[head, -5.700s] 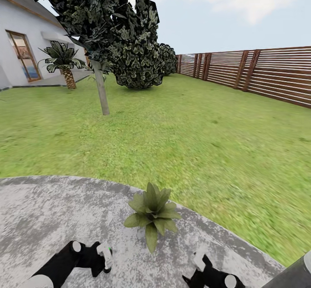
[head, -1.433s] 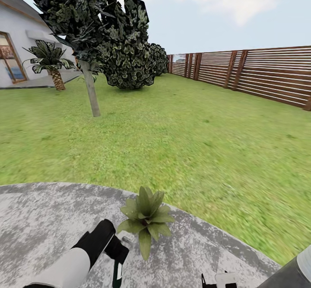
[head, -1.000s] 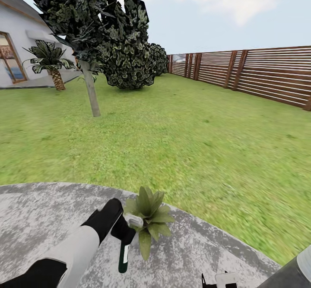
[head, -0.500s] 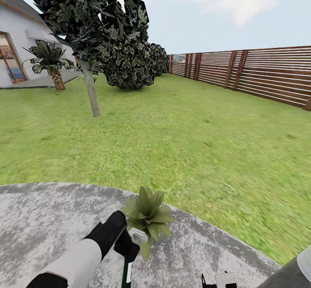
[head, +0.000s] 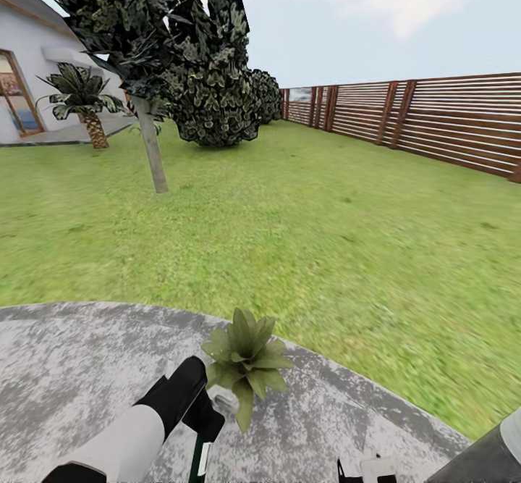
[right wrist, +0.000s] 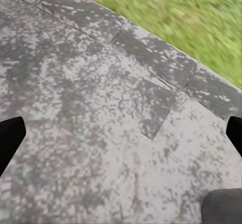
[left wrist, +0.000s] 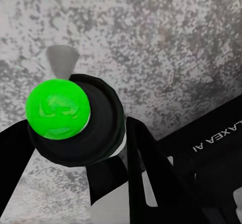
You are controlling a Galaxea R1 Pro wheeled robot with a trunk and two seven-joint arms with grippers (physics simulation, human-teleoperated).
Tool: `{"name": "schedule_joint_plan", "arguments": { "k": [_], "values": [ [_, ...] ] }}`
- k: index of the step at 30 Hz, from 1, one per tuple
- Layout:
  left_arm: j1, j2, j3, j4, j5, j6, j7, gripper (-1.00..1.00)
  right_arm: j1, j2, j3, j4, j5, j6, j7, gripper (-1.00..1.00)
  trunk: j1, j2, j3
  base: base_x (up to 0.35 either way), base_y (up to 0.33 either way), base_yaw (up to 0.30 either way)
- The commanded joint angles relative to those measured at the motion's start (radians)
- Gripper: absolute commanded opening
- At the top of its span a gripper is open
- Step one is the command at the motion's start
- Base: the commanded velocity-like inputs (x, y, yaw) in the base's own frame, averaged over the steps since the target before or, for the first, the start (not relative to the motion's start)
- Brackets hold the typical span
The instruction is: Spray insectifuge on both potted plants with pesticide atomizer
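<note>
Head view: the left gripper (head: 211, 416) sits low on the round stone patio (head: 79, 353), its fingers clamped on the pesticide atomizer (head: 199, 458), whose dark-green body hangs down toward the near edge of the picture while its spray head (head: 226, 400) is over bare patio, clear of the potted plant (head: 244, 358). That plant stands close to the patio's curved far rim, where the stone meets the lawn (head: 325, 237). Open grass runs far and right up to the brown slatted fence (head: 434, 124); a thin tree trunk (head: 150, 146), a dark shrub (head: 217, 99) and a palm (head: 83, 103) by the house stand well apart on the far left. The right gripper (head: 369, 468) peeks in at the near edge.

Left wrist view: black fingers (left wrist: 146, 168) close round a dark cap with a bright green disc (left wrist: 58, 109) over mottled stone.

Right wrist view: two black fingertips (right wrist: 10, 133) stand wide apart at the picture's sides over bare patio, with the grass edge (right wrist: 166, 12) beyond.
</note>
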Motion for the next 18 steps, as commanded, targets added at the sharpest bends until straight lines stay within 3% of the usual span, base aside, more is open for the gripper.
{"name": "schedule_joint_plan", "arguments": {
  "k": [1,7,14,18],
  "values": [
    [-0.001,0.0,-0.004,-0.001,-0.01,0.002,-0.01,-1.0,-0.001,0.0,-0.001,0.001,0.011,-0.001,-0.009,1.0,0.004,-0.008,-0.006,0.0,0.0,0.0],
    [0.0,0.001,-0.006,0.007,-0.01,0.002,-0.01,-1.0,-0.001,0.0,0.0,0.001,0.011,-0.001,-0.009,1.0,0.027,-0.05,-0.034,0.0,0.0,0.0],
    [0.067,0.005,-0.006,0.008,-0.011,-0.003,-0.009,-1.0,-0.001,0.0,0.0,0.001,0.011,-0.001,-0.009,1.0,0.027,-0.05,-0.036,0.0,0.0,0.0],
    [0.078,0.008,0.0,-0.001,-0.009,-0.013,0.001,-1.0,-0.001,0.0,0.0,0.001,0.011,-0.001,-0.009,1.0,0.027,-0.05,-0.036,0.0,0.0,0.0]
  ]
}}
